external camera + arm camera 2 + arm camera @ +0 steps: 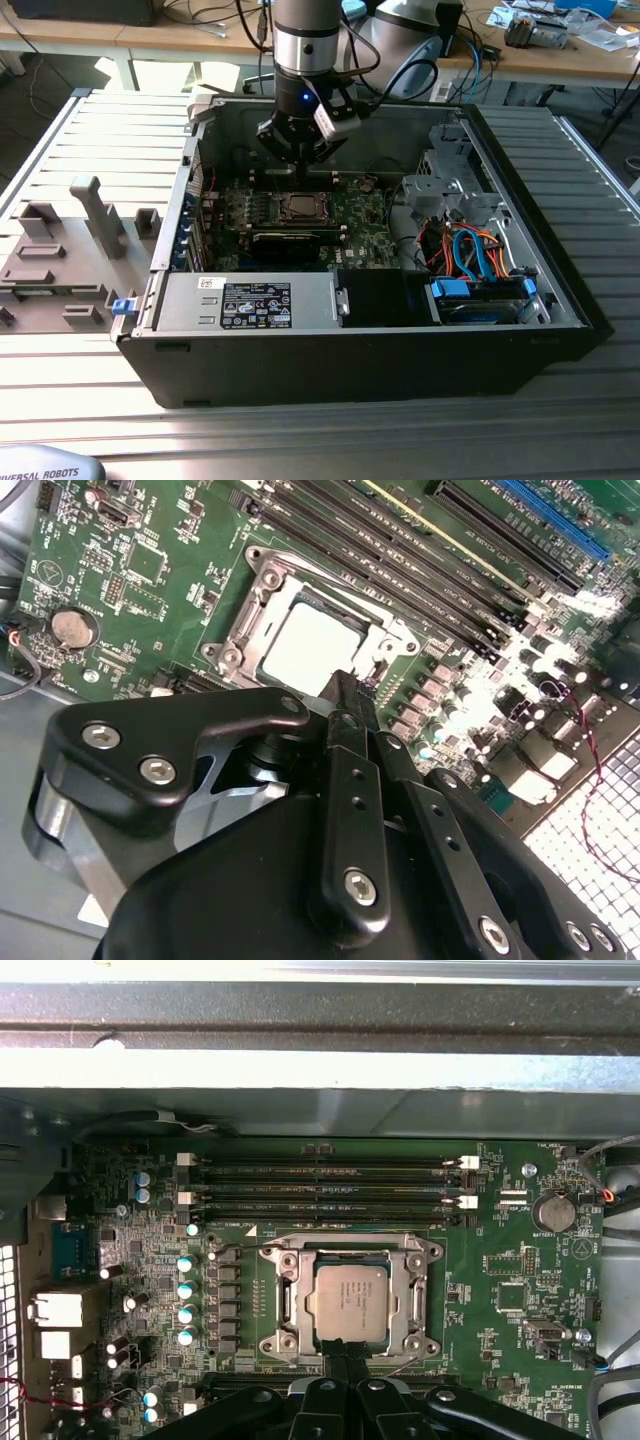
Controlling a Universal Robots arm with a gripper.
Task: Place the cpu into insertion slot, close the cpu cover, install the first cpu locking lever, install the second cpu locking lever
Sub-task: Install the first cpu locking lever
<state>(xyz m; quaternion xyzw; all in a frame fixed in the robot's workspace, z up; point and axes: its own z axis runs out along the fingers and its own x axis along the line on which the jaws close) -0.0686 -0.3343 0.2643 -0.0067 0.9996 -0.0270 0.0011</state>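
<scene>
On the exterior view's left I saw grey fixture blocks point(85, 240) on the counter point(100, 140). In the open computer case point(360, 330) the cpu point(348, 1300) sat in its socket with the cpu cover point(285, 1305) down around it. My pincer point(343, 1355) hung at the socket's edge, fingers together, holding nothing.

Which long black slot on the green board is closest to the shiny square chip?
The memory slot bordering the socket frame; the other three lie farther from the cpu.
</scene>
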